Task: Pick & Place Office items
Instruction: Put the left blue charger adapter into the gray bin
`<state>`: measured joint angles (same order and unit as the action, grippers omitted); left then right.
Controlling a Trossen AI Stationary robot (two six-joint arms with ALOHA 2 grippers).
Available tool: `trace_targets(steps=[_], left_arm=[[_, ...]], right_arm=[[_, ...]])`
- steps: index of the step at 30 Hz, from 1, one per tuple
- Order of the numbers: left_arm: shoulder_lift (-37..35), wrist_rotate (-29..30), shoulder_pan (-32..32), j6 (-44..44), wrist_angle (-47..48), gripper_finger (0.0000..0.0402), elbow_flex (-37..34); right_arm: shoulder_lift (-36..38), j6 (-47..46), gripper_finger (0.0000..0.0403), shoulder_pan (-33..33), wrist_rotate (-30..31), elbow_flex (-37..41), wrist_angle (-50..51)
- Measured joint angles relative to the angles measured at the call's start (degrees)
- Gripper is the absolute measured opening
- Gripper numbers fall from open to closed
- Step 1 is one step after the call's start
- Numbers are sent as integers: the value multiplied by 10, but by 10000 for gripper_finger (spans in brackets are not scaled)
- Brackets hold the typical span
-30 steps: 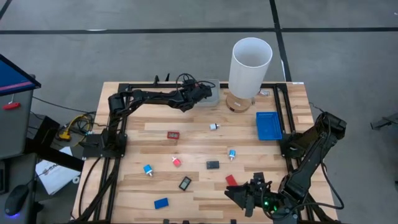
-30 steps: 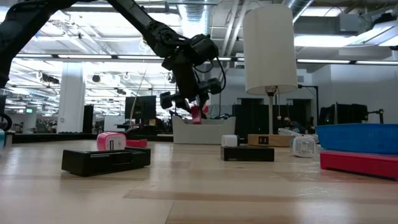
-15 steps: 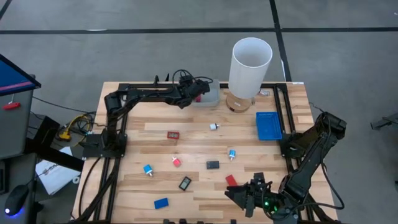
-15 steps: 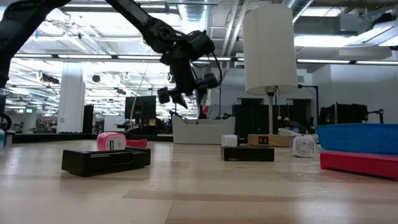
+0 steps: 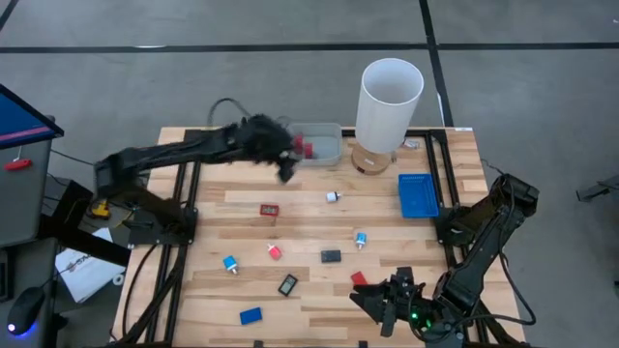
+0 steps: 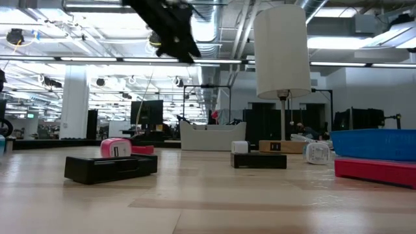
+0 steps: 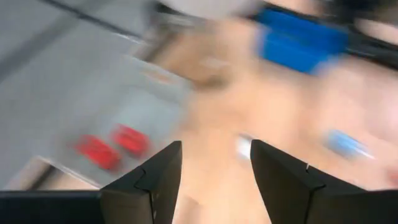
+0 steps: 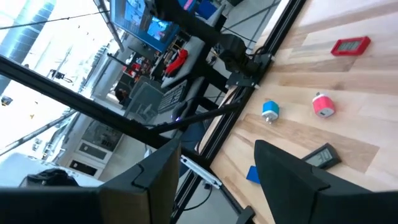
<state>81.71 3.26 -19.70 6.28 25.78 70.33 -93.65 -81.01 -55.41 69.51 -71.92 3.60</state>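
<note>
My left gripper [image 5: 279,159] is open and empty, high above the table just left of the grey tray [image 5: 327,153]; in its wrist view [image 7: 214,168] nothing is between the fingers. Two red pieces [image 7: 112,146] lie in the grey tray and also show in the high view [image 5: 305,148]. My right gripper [image 5: 387,307] waits open and empty at the near right edge. On the table lie a red framed rectangle [image 5: 269,209], white-and-blue pieces [image 5: 332,196] [image 5: 361,239], a black block [image 5: 331,256], a red block [image 5: 360,280] and a blue block [image 5: 250,315].
A tall white cylinder lamp [image 5: 390,103] stands on a round wooden base right of the grey tray. A flat blue tray [image 5: 417,194] lies at the right. A pink piece [image 5: 275,251], a blue-and-white piece [image 5: 230,263] and a black framed rectangle [image 5: 287,284] lie near the front.
My left gripper, shut on a red piece above the grey tray, has opened and let it go; the piece lies in the tray. The gripper has then risen and swung quickly toward the table's left edge.
</note>
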Motion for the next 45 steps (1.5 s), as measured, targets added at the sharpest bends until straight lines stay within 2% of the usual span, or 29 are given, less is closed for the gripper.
trace_targets(steps=[2, 9, 14, 18, 21, 24, 27, 30, 34, 39, 45], left_arm=[[-61, -48, 8, 0, 66, 186, -32], [-234, -96, 74, 16, 285, 201, -143], [-325, -127, 180, 159, 339, 208, -200], [-357, -133, 298, 258, 339, 200, -220], [-349, -128, 401, 275, 338, 195, -224], [-321, -104, 501, 251, 317, 196, -224], [-273, -48, 578, 174, 277, 208, -224], [-211, 20, 629, 55, 235, 224, -224], [-126, 85, 644, -43, 212, 251, -223], [-55, 89, 640, -91, 211, 274, -223], [-18, 84, 639, -104, 185, 269, -241]], right_arm=[[0, 5, 198, 3, 0, 0, 0], [0, 65, 198, 7, 10, 0, -46], [0, 144, 198, 8, 13, 0, -117], [0, 167, 198, 12, 13, 0, -136], [0, 167, 198, 11, 12, 0, -135], [0, 168, 198, 11, 12, 0, -135], [0, 170, 198, 11, 12, 0, -135], [0, 171, 198, 11, 11, 0, -135], [0, 171, 198, 11, 11, 0, -135], [0, 171, 198, 7, 11, 0, -139], [0, 172, 198, 6, 10, 0, -139]])
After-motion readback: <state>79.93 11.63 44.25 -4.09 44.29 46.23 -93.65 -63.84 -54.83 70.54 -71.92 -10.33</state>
